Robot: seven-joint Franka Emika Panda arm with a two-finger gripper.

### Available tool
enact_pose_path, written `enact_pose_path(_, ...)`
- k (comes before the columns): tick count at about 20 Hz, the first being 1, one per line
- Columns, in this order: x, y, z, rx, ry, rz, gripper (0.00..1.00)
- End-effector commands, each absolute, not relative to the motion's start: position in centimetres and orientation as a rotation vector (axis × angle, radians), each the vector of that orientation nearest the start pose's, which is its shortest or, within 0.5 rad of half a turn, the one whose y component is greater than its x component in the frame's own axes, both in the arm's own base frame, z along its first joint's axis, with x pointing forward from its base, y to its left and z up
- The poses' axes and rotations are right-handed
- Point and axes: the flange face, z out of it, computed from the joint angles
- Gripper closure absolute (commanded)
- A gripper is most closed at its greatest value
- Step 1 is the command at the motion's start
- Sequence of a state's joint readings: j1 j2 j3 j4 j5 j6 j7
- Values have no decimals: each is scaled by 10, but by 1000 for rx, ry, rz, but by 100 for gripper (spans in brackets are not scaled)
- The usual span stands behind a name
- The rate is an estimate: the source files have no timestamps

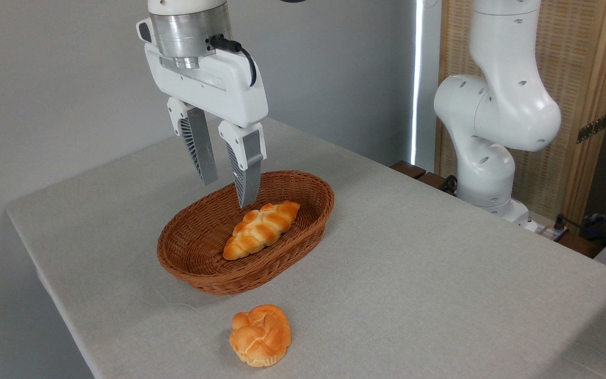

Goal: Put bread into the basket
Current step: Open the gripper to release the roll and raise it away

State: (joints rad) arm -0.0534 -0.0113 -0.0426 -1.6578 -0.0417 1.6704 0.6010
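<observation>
A table (440,273) draped in a pale grey cloth runs across the view, its near-left corner at about nine o'clock from the middle of the scene. Over its left-centre part hangs the gripper (228,193), pointing downward from a white body with a metal collar and a black cable; its two grey ribbed fingers (201,152) stand apart with a clear gap between them and nothing held in it. The tips hover above the far-left part of the basket (187,252), an oval reddish-brown wicker one with a thick rolled rim, and do not touch it. Inside the basket lies the bread (261,229), a braided golden-orange loaf with paler creases, set slantwise so that one pointed end aims toward two o'clock and the other toward eight o'clock; it rests on the basket floor toward the right-hand half, just below and to the right of the nearer fingertip, apart from it. At six o'clock from the basket, on the bare cloth near the front edge and clear of the rim, sits a small round knotted bun (260,335) of the same colour. Farther right, at about two o'clock from the basket, the arm's white base (492,137) rises beyond the table's far edge, in front of a wooden-framed woven screen (587,79).
</observation>
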Motion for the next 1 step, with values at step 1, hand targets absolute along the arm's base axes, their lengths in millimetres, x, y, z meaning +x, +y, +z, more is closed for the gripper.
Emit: enact_pose_path(1,554,-52,605,-3004,1094,-42,0)
